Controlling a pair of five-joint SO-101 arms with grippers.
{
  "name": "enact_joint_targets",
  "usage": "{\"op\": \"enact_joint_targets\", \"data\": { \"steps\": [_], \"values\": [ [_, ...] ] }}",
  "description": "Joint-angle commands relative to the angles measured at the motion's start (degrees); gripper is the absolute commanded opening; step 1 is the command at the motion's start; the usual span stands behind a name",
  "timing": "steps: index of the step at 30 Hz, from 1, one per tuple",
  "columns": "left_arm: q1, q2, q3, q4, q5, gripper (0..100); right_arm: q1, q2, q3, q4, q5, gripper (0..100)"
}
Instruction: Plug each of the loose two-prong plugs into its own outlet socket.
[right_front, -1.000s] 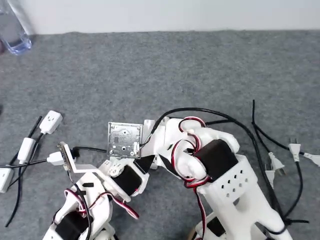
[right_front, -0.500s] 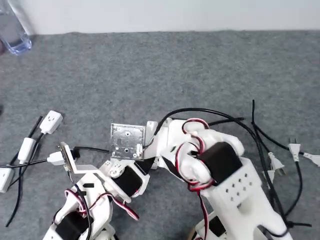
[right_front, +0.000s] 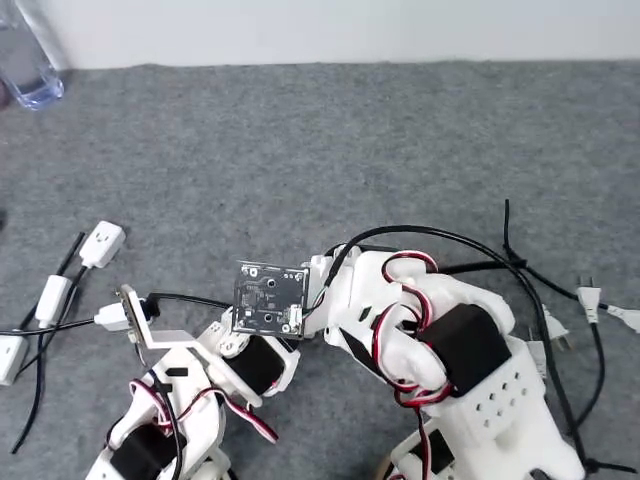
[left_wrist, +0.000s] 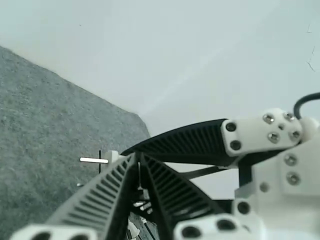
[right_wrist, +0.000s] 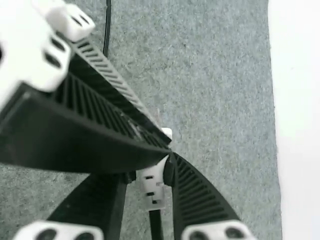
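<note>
So far no pairing looks finished. In the high view the sockets (right_front: 101, 243) lie on their cords at 9 o'clock on the grey mat (right_front: 350, 140). The one whose face shows has both slots bare. At 3 o'clock the loose plugs (right_front: 590, 297) lie with their prongs uncovered, well apart from any socket.

A first join seems to be in hand. The right gripper (right_wrist: 150, 172) is clamped on a white plug (right_wrist: 151, 192), with a finger pressed to each side of its body. The plug's black cord (right_wrist: 155, 225) runs back toward the wrist.

The left gripper (left_wrist: 136, 159) has its fingers drawn together at the tips, and a small white piece juts out beyond them. That piece is hidden under the right arm's camera board in the high view. It is probably a socket end, though its face cannot be read.

In the right wrist view the tips of both grippers meet just beside each other. The fingers hide whether the prongs have entered any slots.

By that reading nearly everything is left. The held plug still has to be seated, and each plug at 3 o'clock still needs a socket of its own.
</note>
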Motion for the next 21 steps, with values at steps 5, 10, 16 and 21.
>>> {"op": "enact_joint_targets", "data": {
  "steps": [5, 10, 16, 21],
  "values": [
    [-0.2, -0.4, 1.2, 0.4, -0.4, 1, 0.0, -3.7, -2.9, 0.1, -0.8, 0.8],
    [-0.2, -0.4, 1.2, 0.4, -0.4, 1, 0.0, -3.7, -3.0, 0.1, -1.8, 0.8],
    [-0.2, -0.4, 1.2, 0.4, -0.4, 1, 0.0, -4.9, -3.1, 0.1, -1.9, 0.8],
    [-0.2, -0.4, 1.2, 0.4, -0.4, 1, 0.0, -7.3, -2.3, 0.2, -2.0, 0.8]
  ]
}}
